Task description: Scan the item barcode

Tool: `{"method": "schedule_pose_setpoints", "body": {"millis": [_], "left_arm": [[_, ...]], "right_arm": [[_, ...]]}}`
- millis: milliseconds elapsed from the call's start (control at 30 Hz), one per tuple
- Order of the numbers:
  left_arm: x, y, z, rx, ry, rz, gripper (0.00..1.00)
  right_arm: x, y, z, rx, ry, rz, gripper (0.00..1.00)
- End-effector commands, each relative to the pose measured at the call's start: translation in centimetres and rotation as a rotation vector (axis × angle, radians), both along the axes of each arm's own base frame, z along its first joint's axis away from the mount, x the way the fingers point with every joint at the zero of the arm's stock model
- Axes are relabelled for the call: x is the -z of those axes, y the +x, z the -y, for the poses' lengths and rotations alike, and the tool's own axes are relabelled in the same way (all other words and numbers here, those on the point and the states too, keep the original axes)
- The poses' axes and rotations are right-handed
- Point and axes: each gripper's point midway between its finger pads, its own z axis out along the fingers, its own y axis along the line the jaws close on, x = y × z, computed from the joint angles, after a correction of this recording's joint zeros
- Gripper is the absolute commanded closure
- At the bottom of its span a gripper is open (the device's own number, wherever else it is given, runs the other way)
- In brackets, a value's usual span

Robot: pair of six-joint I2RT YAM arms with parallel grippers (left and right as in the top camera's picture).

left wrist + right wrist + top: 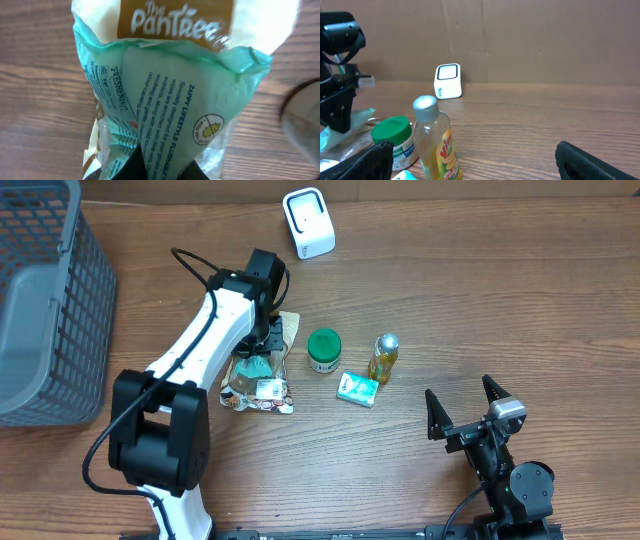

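Wooden table [480, 300] | my left pincer [262, 350] is pinching the teal wipes packet [253, 368] over a snack bag [262, 395], left of centre | my right pincer [462, 408] is idling wide open, near right | white scanner [308, 222] is sitting far.

Worktop [500, 300]: brown wood-grain surface, grain running left to right in the overhead view, filling nearly the whole frame. Wall [545, 40]: plain brown board, standing at the worktop's far edge, matt, with small marks. Seam [483, 40]: one vertical joint line in the wall. Basket [95, 310]: grey mesh, on the worktop's left end. Light: even, diffuse, with soft, short shadows.
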Motion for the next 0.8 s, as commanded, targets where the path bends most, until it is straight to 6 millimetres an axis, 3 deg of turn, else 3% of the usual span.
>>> {"method": "schedule_pose_setpoints", "body": {"millis": [0, 67, 167, 233, 333, 533, 667, 767], "left_arm": [[0.2, 0.4, -0.6, 0.006, 0.057, 0.003, 0.85], [0.2, 0.4, -0.6, 0.006, 0.055, 0.004, 0.73], [0.2, 0.3, -0.6, 0.022, 0.056, -0.003, 0.43], [-0.1, 0.4, -0.5, 0.021, 0.053, 0.003, 0.32], [-1.3, 1.3, 0.0, 0.011, 0.001, 0.025, 0.28], [-6.0, 3.5, -0.3, -0.009, -0.08, 0.088, 0.25], [-7.4, 4.3, -2.2, -0.042, -0.075, 0.109, 0.37], [-7.3, 4.4, -4.7, -0.094, -0.069, 0.099, 0.38]], "right_arm": [[0.2, 0.1, 0.2, 0.012, -0.004, 0.003, 0.0], [0.2, 0.1, 0.2, 0.012, -0.004, 0.003, 0.0], [0.2, 0.1, 0.2, 0.012, -0.004, 0.003, 0.0], [0.2, 0.1, 0.2, 0.012, -0.004, 0.003, 0.0], [0.2, 0.1, 0.2, 0.012, -0.004, 0.003, 0.0], [0.2, 0.1, 0.2, 0.012, -0.004, 0.003, 0.0], [0.2, 0.1, 0.2, 0.012, -0.004, 0.003, 0.0], [0.2, 0.1, 0.2, 0.012, -0.004, 0.003, 0.0]]}}
